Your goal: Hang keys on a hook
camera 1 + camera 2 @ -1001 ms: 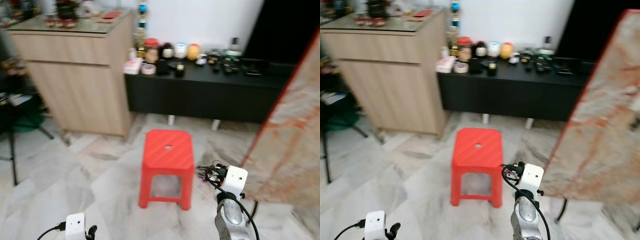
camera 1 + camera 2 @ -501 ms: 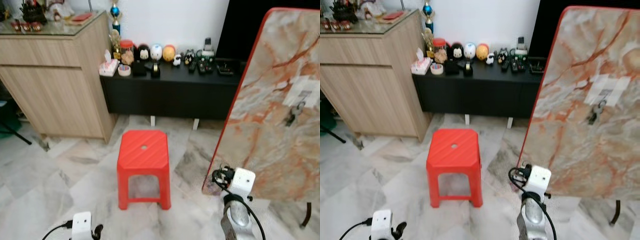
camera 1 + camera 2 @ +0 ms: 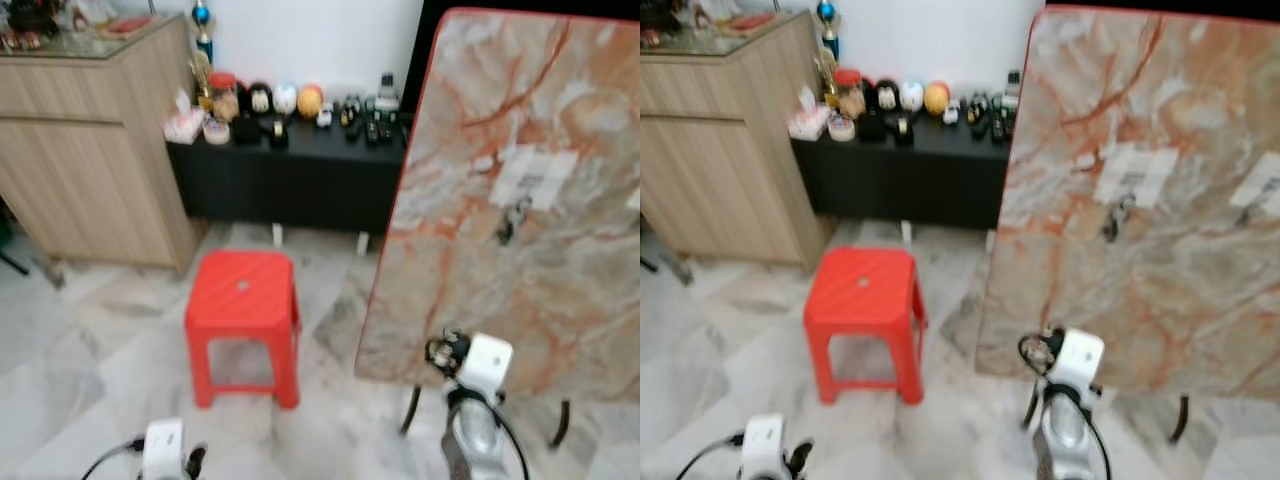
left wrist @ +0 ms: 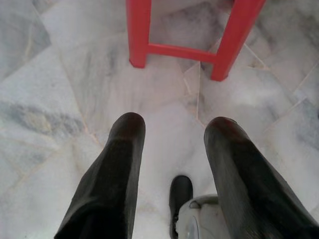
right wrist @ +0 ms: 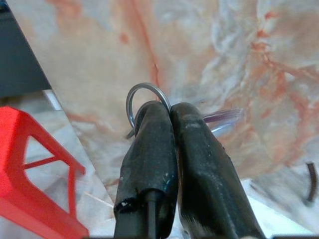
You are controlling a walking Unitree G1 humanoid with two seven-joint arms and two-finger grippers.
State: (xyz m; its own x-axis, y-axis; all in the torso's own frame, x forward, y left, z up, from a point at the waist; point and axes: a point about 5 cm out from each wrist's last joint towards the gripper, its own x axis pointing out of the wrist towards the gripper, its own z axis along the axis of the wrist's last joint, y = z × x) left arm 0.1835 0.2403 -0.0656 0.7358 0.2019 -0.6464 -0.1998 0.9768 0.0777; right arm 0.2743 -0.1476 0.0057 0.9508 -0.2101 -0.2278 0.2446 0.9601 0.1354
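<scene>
My right gripper (image 5: pixel 169 112) is clenched on the keys (image 5: pixel 144 99), ring poking past the fingertips, low before the marble board's (image 3: pixel 560 130) bottom edge, with a hook (image 3: pixel 512 218) well above it at mid-board; my left gripper (image 4: pixel 172 132) hangs parted, idle.

Upright marbled tabletop (image 3: pixel 520 200) fills the space ahead of the right tool (image 5: pixel 169 112), its face open apart from two small hooks (image 3: pixel 512 218) on pale patches; red stool (image 3: pixel 243 320) stands on open floor (image 3: pixel 90 360) to its left.
</scene>
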